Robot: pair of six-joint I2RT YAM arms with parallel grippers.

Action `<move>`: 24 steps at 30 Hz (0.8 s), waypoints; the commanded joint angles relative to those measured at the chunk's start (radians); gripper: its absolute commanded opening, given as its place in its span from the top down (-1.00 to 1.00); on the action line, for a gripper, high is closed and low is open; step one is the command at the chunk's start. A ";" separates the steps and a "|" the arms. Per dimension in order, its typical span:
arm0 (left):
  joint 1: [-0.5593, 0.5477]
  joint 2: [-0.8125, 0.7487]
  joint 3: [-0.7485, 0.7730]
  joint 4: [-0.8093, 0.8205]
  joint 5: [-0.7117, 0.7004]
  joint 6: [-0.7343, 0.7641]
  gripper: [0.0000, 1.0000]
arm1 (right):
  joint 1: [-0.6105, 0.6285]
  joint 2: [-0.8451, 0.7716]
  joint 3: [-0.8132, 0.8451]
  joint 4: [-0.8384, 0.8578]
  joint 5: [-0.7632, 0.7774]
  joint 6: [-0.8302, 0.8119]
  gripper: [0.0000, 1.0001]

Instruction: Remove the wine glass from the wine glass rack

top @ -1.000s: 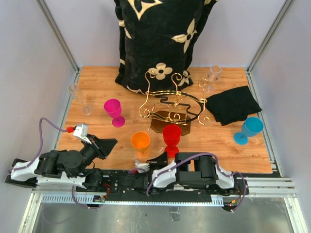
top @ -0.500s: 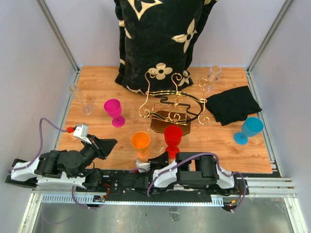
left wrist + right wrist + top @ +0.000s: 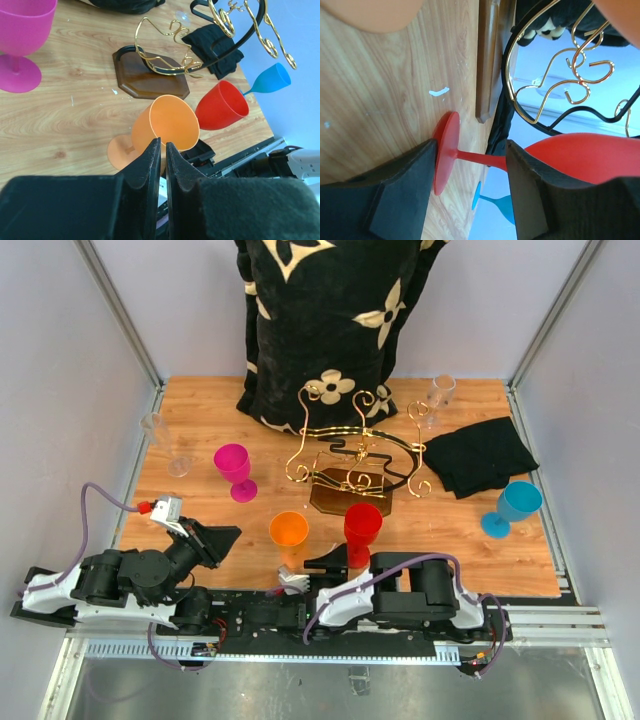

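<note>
The red wine glass [image 3: 362,524] is on the wooden table just in front of the wine glass rack [image 3: 355,455], a gold wire stand on a dark brown base. My right gripper [image 3: 335,558] is open, its jaws above and below the glass's foot. The glass's foot [image 3: 444,150] is tilted, propped on the lower finger. My left gripper [image 3: 225,535] is shut on nothing near the front left, pointing toward an orange glass [image 3: 167,125]. In the left wrist view the red glass [image 3: 222,106] sits beside the rack base [image 3: 150,75].
An orange glass [image 3: 290,530] stands left of the red one. A magenta glass [image 3: 233,465], a blue glass [image 3: 515,505] and two clear glasses [image 3: 155,430] [image 3: 440,390] stand around the rack. Folded black cloth [image 3: 485,455] lies at the right; black floral fabric [image 3: 330,320] hangs behind.
My right gripper has opened from shut and let go of the red glass's foot. The glass has shifted slightly right. The left arm has not moved.
</note>
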 commanded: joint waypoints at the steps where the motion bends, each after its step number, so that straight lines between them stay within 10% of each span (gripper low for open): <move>1: 0.004 -0.011 -0.004 0.003 -0.026 -0.017 0.72 | 0.045 0.075 -0.027 0.073 -0.286 0.131 -0.22; 24: 0.004 -0.017 -0.004 0.006 -0.023 -0.006 0.72 | 0.155 -0.055 -0.075 0.172 -0.478 0.071 -0.25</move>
